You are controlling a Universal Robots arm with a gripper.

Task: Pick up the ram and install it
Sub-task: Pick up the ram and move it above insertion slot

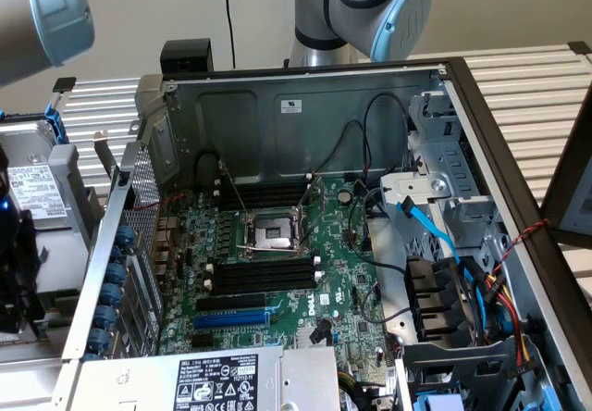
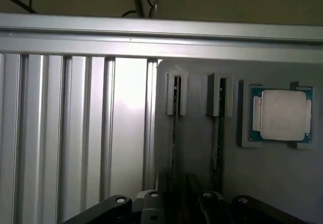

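As the claw (image 2: 179,204) hung low over the gray holder (image 2: 197,158), its jaws stood apart, open, with its fingers (image 2: 151,204) to either side of the ram (image 2: 174,133). Whether a pad was touching it, I couldn't tell. The ram stood on edge in its slot, a thin dark line running straight away from the claw to a raised gray clip at the far end. Just beside it, a second stick (image 2: 217,133) stood on edge in a matching slot, parallel. Farther out on that same side, a processor (image 2: 282,115) lay flat in its own pocket, silver lid up. On the opposite side of the claw, the ribbed aluminium worktop (image 2: 75,133) ran alongside the holder. Beyond all of it, a metal rail (image 2: 151,32) crossed the far edge. Over in the exterior view, the open computer case (image 1: 240,105) lay on its side with the motherboard (image 1: 342,281) showing, black memory slots (image 1: 264,272) flanking the processor socket (image 1: 273,233).
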